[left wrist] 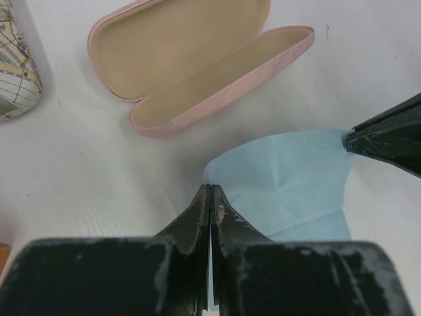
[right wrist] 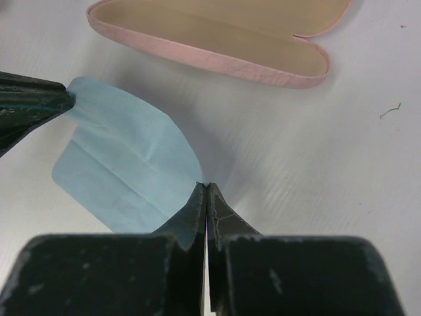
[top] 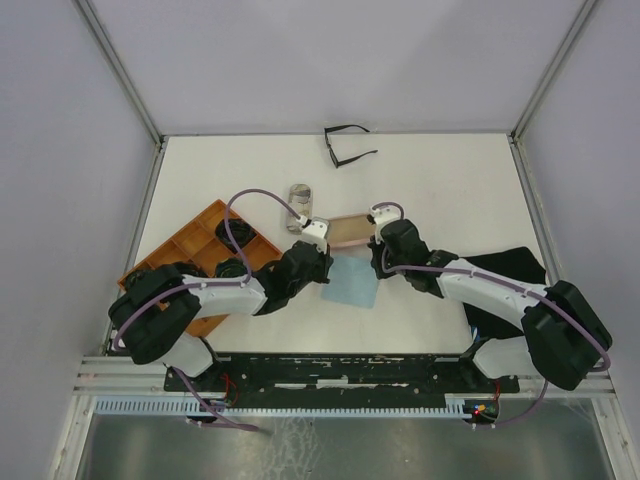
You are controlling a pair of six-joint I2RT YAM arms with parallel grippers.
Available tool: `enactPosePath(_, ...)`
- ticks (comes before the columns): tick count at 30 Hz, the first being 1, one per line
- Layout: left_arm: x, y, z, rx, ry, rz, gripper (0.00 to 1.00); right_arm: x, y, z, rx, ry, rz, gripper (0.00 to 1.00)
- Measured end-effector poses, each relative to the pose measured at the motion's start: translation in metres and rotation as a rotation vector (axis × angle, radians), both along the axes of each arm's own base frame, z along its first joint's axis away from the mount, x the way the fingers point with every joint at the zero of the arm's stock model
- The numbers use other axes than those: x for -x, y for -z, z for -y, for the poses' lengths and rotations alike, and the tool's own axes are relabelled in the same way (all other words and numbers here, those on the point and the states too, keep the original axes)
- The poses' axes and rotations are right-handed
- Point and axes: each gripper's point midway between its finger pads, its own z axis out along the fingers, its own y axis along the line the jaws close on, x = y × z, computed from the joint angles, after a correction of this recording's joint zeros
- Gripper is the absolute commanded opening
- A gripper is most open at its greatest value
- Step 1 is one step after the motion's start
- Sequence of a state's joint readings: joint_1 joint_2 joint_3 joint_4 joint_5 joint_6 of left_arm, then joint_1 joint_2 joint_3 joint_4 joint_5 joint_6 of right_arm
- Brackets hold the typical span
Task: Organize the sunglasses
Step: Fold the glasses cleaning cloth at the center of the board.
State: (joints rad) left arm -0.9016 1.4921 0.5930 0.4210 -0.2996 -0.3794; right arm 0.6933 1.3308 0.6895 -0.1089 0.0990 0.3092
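One pair of sunglasses (top: 345, 145), thin black frame with its arms unfolded, lies at the table's far edge, well away from both arms. A light-blue cloth (top: 350, 283) is held between the two grippers at mid-table. My left gripper (top: 322, 262) (left wrist: 210, 187) is shut on the corner of the cloth (left wrist: 289, 184) nearest it. My right gripper (top: 378, 262) (right wrist: 206, 185) is shut on the far right corner of the cloth (right wrist: 125, 164). An open pink case (top: 348, 230) (left wrist: 197, 59) (right wrist: 223, 33) lies empty just beyond the cloth.
A patterned case (top: 299, 203) (left wrist: 16, 72) lies left of the pink one. An orange compartment tray (top: 200, 235) sits at the left, partly under my left arm. A black fabric piece (top: 510, 265) lies under my right arm.
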Motion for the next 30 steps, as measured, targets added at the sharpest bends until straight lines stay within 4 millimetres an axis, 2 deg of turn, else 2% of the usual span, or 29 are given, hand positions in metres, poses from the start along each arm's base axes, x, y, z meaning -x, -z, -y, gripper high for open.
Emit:
enactPosePath(6,-0.001,0.005,0.001,0.008,0.028,0.018,0.03,-0.005,-0.001,-0.002,-0.007,-0.017,0.04,0.0)
enactPosePath(13,-0.008,0.012,0.001,0.005,0.04,0.041,0.03,0.0,0.018,0.007,0.004,-0.019,0.068,0.0)
enactPosePath(17,-0.011,0.012,0.001,0.015,0.05,0.055,0.03,-0.001,0.02,0.007,-0.002,-0.023,0.091,0.0)
enactPosePath(25,-0.001,0.018,0.001,0.032,0.103,0.065,0.03,0.005,0.016,0.008,-0.036,-0.054,0.138,0.0)
enactPosePath(30,0.008,0.022,0.001,0.052,0.136,0.064,0.03,0.009,0.01,0.0,-0.072,-0.098,0.143,0.0)
